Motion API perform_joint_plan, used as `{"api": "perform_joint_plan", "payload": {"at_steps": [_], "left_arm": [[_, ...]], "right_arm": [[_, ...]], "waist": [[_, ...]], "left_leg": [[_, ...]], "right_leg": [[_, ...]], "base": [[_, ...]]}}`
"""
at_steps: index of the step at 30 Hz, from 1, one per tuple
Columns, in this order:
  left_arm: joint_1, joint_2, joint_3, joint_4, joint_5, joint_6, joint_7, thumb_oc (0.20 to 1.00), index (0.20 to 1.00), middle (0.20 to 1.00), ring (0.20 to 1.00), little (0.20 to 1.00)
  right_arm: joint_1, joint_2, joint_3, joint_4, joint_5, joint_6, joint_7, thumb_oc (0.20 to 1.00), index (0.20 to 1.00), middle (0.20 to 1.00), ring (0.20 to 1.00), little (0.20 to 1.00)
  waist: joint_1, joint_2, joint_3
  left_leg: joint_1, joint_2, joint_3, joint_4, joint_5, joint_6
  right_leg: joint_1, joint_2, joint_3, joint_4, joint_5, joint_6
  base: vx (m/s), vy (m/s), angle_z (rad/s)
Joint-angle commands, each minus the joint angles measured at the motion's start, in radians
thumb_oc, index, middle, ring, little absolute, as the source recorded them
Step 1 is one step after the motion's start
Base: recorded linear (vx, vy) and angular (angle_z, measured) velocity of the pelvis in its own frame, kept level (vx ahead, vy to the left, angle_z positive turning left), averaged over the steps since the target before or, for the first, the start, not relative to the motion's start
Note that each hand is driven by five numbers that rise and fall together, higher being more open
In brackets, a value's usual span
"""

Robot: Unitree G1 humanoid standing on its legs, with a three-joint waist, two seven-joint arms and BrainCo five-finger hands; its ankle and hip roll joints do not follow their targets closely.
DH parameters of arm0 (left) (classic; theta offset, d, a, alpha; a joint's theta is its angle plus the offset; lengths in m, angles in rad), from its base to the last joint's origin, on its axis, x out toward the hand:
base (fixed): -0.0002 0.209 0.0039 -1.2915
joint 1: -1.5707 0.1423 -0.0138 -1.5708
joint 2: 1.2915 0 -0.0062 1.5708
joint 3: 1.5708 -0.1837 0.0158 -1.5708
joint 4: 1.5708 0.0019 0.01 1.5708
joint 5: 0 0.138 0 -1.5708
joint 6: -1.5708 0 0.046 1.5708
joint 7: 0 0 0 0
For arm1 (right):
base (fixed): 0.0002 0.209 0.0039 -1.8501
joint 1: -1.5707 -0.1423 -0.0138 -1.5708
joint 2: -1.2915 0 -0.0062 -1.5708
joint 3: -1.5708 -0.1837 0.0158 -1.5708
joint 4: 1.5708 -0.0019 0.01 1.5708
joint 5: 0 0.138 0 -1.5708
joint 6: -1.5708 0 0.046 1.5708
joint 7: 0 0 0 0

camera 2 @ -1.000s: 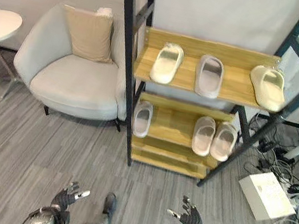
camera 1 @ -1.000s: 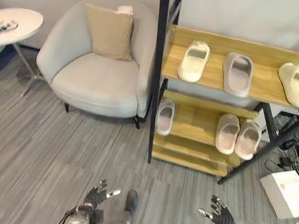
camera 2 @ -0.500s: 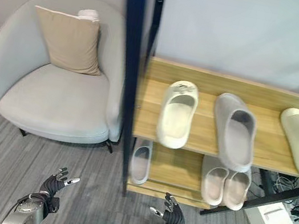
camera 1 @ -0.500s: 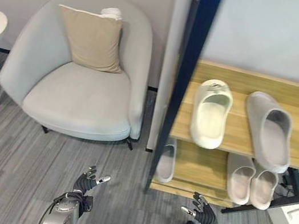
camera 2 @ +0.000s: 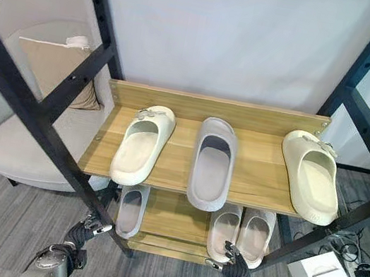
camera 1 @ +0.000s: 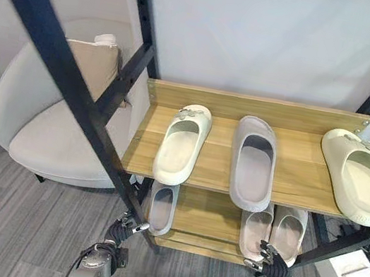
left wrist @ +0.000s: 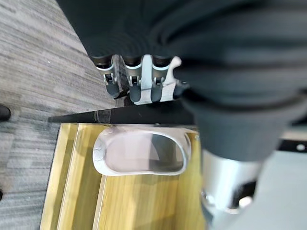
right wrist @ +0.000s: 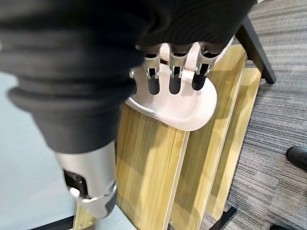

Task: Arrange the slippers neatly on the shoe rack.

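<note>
The left hand (camera 1: 120, 230), fingers relaxed and empty, hovers just below a single pale grey slipper (camera 1: 160, 207) on the wooden shoe rack's lower shelf (camera 1: 208, 218). The right hand (camera 1: 270, 260), likewise loose and empty, sits just beneath a pinkish slipper pair (camera 1: 273, 230). Above them, three slippers (camera 1: 253, 162) line the upper shelf. A grey armchair (camera 1: 41, 142) stands beyond the left hand on grey plank flooring (camera 1: 4, 228).

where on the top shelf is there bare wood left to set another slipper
The widest bare patch on the wooden top shelf lies between the grey slipper and the pale yellow slipper at its right end. A narrower strip separates the cream slipper from the grey one. The shelf's left end is tight.
</note>
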Motion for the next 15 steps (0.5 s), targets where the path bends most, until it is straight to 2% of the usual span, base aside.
{"api": "perform_joint_plan", "payload": {"at_steps": [1, 4, 6, 9, 11, 15], "left_arm": [[-0.039, 0.02, -0.02, -0.021, 0.002, -0.023, -0.011, 1.0, 1.0, 1.0, 1.0, 1.0], [-0.05, 0.029, -0.012, 0.002, 0.016, -0.025, -0.004, 1.0, 1.0, 1.0, 1.0, 1.0], [-0.057, 0.043, -0.003, 0.001, 0.018, -0.027, 0.0, 1.0, 1.0, 1.0, 1.0, 1.0], [-0.052, 0.056, 0.004, 0.0, 0.016, -0.03, -0.001, 1.0, 1.0, 1.0, 1.0, 1.0], [-0.042, 0.055, 0.003, -0.003, 0.011, -0.029, -0.005, 1.0, 1.0, 1.0, 1.0, 1.0], [-0.031, 0.052, 0.012, 0.003, 0.011, -0.023, -0.009, 1.0, 1.0, 1.0, 1.0, 1.0]], "right_arm": [[-0.005, 0.02, -0.028, -0.08, 0.026, -0.025, -0.007, 1.0, 1.0, 1.0, 1.0, 1.0], [-0.01, 0.042, -0.016, -0.082, 0.003, -0.021, -0.009, 1.0, 1.0, 1.0, 1.0, 1.0], [-0.018, 0.051, -0.009, -0.085, 0.003, -0.022, -0.005, 1.0, 1.0, 1.0, 1.0, 1.0], [-0.026, 0.057, -0.002, -0.086, -0.01, -0.024, -0.001, 1.0, 1.0, 1.0, 1.0, 1.0], [-0.032, 0.058, 0.006, -0.091, -0.012, -0.024, 0.001, 1.0, 1.0, 1.0, 1.0, 1.0], [-0.039, 0.057, 0.023, -0.091, -0.019, -0.022, 0.003, 1.0, 1.0, 1.0, 1.0, 1.0]], "waist": [[0.01, -0.007, -0.014], [0.007, -0.013, 0.002], [0.012, -0.01, 0.013], [0.032, -0.002, 0.009], [0.048, -0.011, -0.008], [0.064, -0.021, -0.022]], "left_leg": [[0.019, -0.02, -0.006, -0.039, -0.018, 0.018], [0.034, -0.024, 0.031, -0.081, -0.011, 0.03], [0.023, -0.013, 0.039, -0.074, -0.007, 0.032], [0.005, 0.005, 0.052, -0.07, 0.0, 0.034], [-0.012, 0.005, 0.053, -0.06, 0.005, 0.029], [-0.007, 0.025, 0.068, -0.067, 0.021, 0.012]], "right_leg": [[0.007, -0.117, 0.059, 0.055, -0.021, 0.154], [-0.051, -0.135, 0.094, 0.073, 0.025, 0.187], [-0.072, -0.14, 0.138, 0.125, 0.01, 0.196], [-0.038, -0.174, 0.129, 0.165, -0.004, 0.195], [0.007, -0.191, 0.13, 0.133, -0.001, 0.204], [0.029, -0.182, 0.081, 0.069, -0.019, 0.208]], "base": [[-0.07, 0.157, -0.03], [-0.12, 0.092, -0.06], [-0.18, 0.017, -0.48], [-0.12, -0.046, -0.32], [-0.07, -0.098, -0.23], [-0.02, -0.129, -0.14]]}}
